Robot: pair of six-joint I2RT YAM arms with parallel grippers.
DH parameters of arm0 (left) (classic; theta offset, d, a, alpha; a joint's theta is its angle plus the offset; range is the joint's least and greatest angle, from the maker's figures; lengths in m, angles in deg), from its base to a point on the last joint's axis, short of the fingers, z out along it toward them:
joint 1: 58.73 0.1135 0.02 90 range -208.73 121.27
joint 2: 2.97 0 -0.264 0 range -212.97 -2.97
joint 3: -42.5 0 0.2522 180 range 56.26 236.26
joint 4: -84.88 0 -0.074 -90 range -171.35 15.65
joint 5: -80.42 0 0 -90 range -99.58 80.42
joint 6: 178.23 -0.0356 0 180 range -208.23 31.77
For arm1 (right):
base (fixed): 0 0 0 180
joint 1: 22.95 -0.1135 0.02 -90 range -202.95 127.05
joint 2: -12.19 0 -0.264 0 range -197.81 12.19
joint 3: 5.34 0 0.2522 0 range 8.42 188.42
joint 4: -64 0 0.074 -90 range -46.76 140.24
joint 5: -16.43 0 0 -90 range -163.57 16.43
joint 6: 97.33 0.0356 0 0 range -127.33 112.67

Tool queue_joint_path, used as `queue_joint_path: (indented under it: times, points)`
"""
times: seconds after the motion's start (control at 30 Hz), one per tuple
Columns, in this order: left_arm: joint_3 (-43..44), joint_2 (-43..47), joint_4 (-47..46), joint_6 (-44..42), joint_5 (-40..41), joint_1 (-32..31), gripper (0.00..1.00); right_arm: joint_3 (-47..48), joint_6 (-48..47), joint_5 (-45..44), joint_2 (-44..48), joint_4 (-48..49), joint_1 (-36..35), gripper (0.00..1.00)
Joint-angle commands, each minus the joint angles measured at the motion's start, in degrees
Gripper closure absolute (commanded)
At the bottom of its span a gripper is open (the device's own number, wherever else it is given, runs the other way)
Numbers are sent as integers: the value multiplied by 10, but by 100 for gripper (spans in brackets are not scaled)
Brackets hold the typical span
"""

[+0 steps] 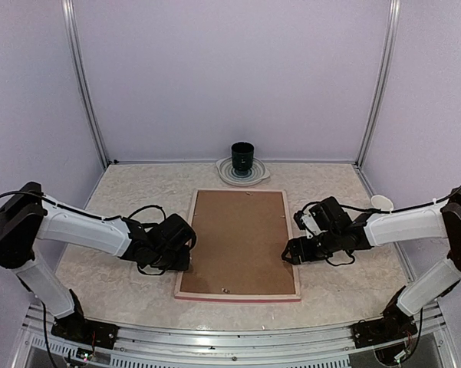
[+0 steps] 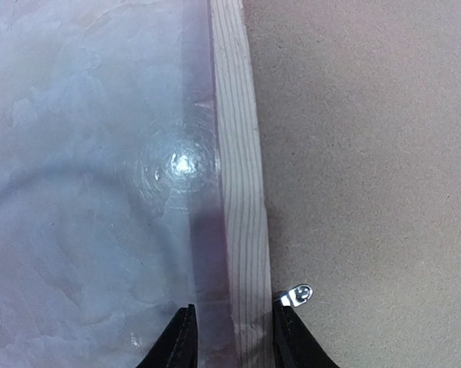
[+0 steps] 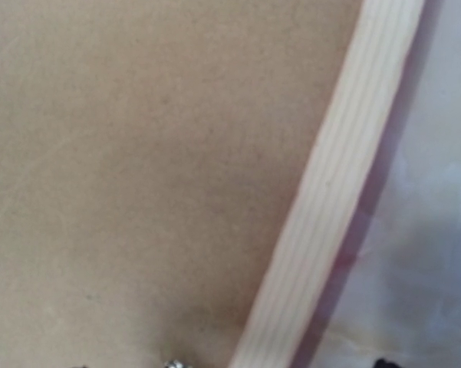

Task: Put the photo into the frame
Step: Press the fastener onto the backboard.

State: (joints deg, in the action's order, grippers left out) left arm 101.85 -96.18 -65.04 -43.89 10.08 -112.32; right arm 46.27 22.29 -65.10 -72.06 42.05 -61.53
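Looking down from the top camera, I see the frame (image 1: 238, 296) lying back-up on the table (image 1: 130, 192), with the left gripper (image 1: 189, 254) at its left rim and the right gripper (image 1: 291, 251) at its right rim. On the left wrist view, the fingers (image 2: 182, 341) straddle the frame's rim, but I cannot tell whether they pinch it. The right wrist view shows only the frame's rim, the backing board (image 3: 138, 153), the table and tiny bits of the fingertips, so I cannot tell how those jaws stand.
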Motion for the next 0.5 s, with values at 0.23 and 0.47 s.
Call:
queue_joint_path:
  times: [0.23, 0.47]
  points:
    - [-28, -25, -3, 30, 13, -5, 74, -10, -3, -33, -13, 17, -5, 28]
    - [-33, -18, -6, 35, 12, -7, 74, -6, 5, -62, -13, 24, -5, 32]
